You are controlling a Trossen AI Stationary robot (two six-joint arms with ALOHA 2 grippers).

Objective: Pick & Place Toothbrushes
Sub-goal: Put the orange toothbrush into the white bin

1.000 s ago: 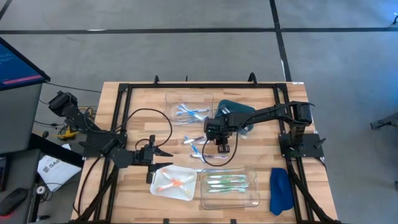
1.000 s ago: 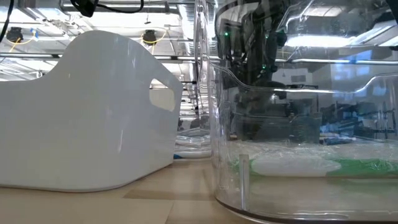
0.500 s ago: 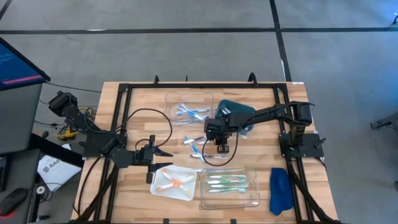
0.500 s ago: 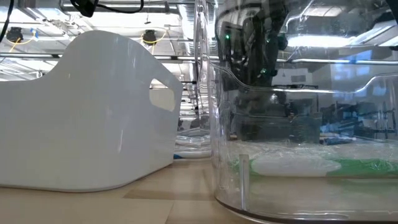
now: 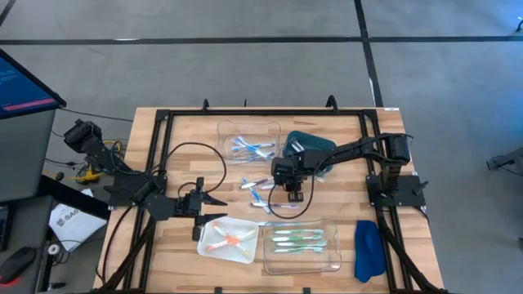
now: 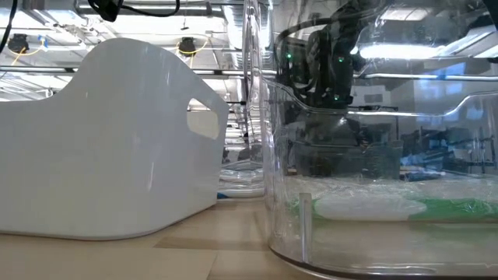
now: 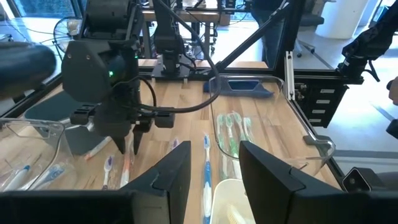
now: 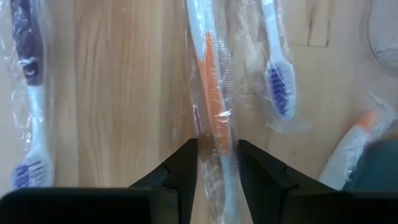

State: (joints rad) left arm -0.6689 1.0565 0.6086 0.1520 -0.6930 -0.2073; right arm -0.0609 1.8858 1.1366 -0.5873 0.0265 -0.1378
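Observation:
Several wrapped toothbrushes (image 5: pixel 257 192) lie loose on the wooden table's middle. My right gripper (image 5: pixel 292 193) points down over them, open. In the right wrist view its fingers (image 8: pixel 186 165) stand on either side of an orange-handled toothbrush (image 8: pixel 213 93), which runs between them in its clear wrapper; I cannot tell whether they touch it. Purple-and-white and blue-and-white toothbrushes (image 8: pixel 278 74) lie beside it. In the left wrist view the right gripper (image 7: pixel 129 146) hangs just over that toothbrush (image 7: pixel 126 171). My left gripper (image 5: pixel 216 198) waits open at the table's left, above the white tray.
A clear tray (image 5: pixel 249 143) with blue toothbrushes stands at the far middle. A white tray (image 5: pixel 225 239) with orange ones and a clear tray (image 5: pixel 301 242) with green ones stand at the near edge. A blue cloth (image 5: pixel 369 249) lies near right, a teal thing (image 5: pixel 306 140) behind the right arm.
My right gripper has sunk a little toward the loose toothbrushes on the table, still pointing down, its fingers as far apart as before. The toothbrushes lie where they were.

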